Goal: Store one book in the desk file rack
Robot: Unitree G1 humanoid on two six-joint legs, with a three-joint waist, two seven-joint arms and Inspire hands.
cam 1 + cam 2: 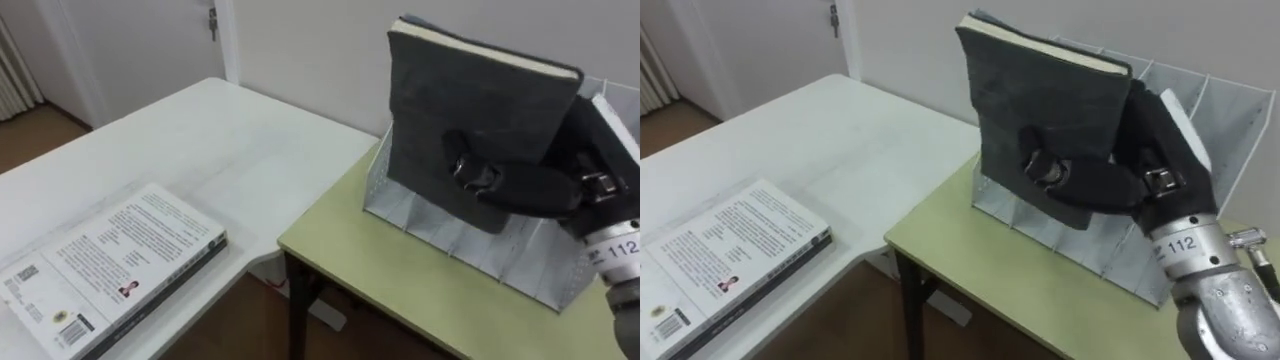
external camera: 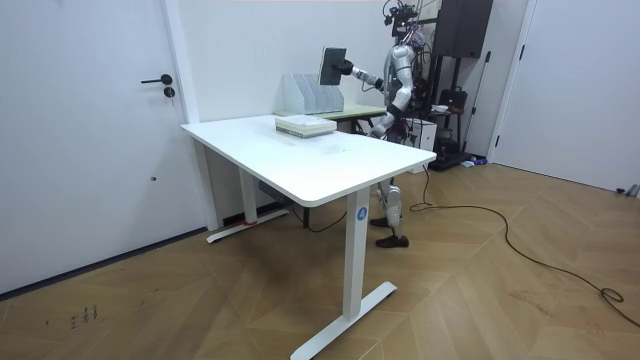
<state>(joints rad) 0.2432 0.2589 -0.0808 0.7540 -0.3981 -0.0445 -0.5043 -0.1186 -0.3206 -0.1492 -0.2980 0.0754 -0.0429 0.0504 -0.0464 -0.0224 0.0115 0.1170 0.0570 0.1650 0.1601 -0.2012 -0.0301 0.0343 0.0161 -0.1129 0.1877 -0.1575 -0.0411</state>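
Book upright over the rack, right hand with fingers gripping its right edge. Room view: robot stands at the far bench, book raised. Right eye view: best to keep it square to the rack, then lower straight.

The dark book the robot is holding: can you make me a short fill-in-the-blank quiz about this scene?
1. The dark book is gripped upright by the robot's ____ hand.
2. The file rack stands on the ____ desk.
3. A second book lies flat on the ____ table.
Missing words: right; green; white.
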